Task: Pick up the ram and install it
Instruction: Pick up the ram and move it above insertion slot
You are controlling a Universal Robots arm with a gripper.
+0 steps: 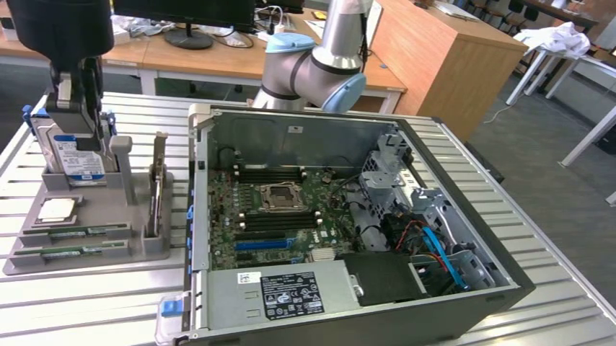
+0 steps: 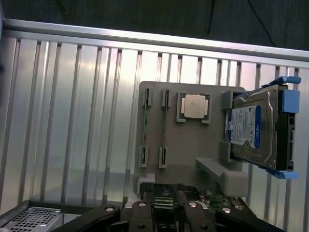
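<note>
Slatted aluminium table (image 1: pixel 568 245) carries an open computer case (image 1: pixel 288 133) and, at the exterior view's left, a grey parts holder (image 1: pixel 144 249); the ram (image 1: pixel 73 232) rests in that holder as two green sticks on edge, one just beside the other, near the silver processor chip (image 1: pixel 56 209) and apart from the upright expansion card (image 1: pixel 158 184); the gripper (image 2: pixel 165 216) hangs above the holder with its fingers partly open and nothing between them, closer to the blue-labelled hard drive (image 1: pixel 82 155) than to the sticks; the step in hand looks like the approach for the pick, and doing it well probably means setting the fingers across one stick's flat faces, centred along its length and clear of the end clips, then descending straight so the neighbouring stick is not nudged; the exterior view gives the motherboard (image 1: pixel 226 209) and its dark memory slots (image 1: pixel 281 218) inside the case; the wrist view gives the sticks edge-on as thin lines between their clips, which lets one judge how squarely the fingers line up with them.
</note>
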